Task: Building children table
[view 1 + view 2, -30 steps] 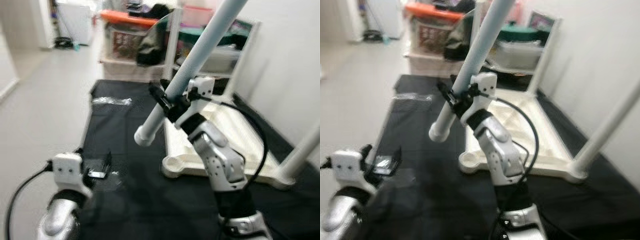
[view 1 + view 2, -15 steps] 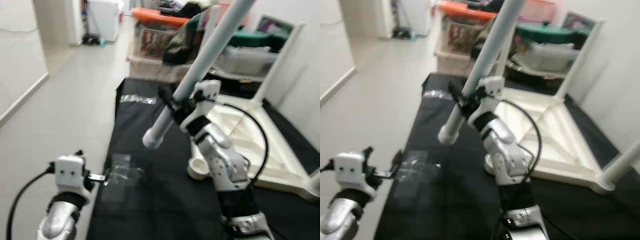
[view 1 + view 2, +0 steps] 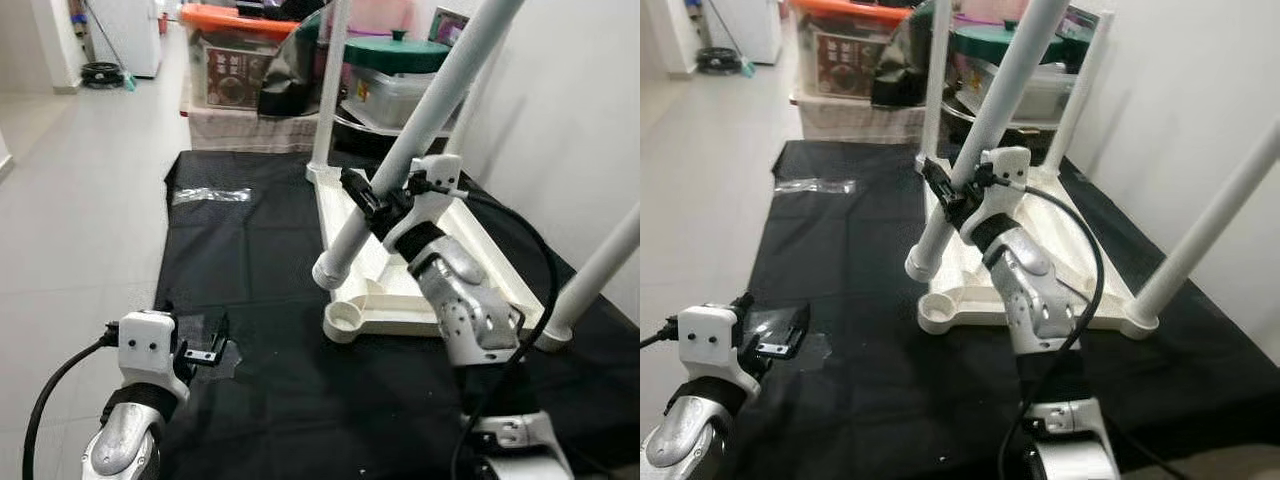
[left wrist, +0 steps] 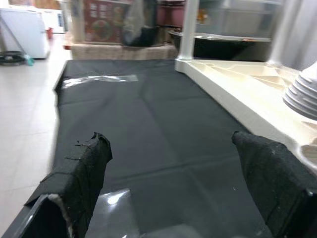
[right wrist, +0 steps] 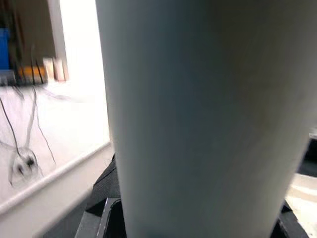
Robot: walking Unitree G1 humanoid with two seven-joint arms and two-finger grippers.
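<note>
An upturned white children's table (image 3: 470,235) lies on a black mat (image 3: 250,250), with fitted legs standing up at its far corner (image 3: 330,80) and right corner (image 3: 598,272). My right gripper (image 3: 375,205) is shut on a loose pale table leg (image 3: 430,110), held tilted. The leg's lower end (image 3: 330,272) hangs just above the empty near-corner socket (image 3: 345,320). In the right wrist view the leg (image 5: 198,119) sits between the fingers. My left gripper (image 3: 200,345) is low over the mat, open and holding nothing; its fingers (image 4: 79,173) frame clear plastic wrap on the mat.
Shelving with storage boxes (image 3: 235,70) and a green-lidded pot (image 3: 400,55) stands behind the mat. A clear plastic bag (image 3: 212,196) lies on the mat's far left, and another clear wrap (image 3: 228,362) lies by my left gripper. A white wall is on the right, tiled floor (image 3: 70,200) on the left.
The camera has swung and steadied. The right gripper still grips the leg, whose lower end now sits nearer the table's near corner socket. The left gripper stays low and open.
</note>
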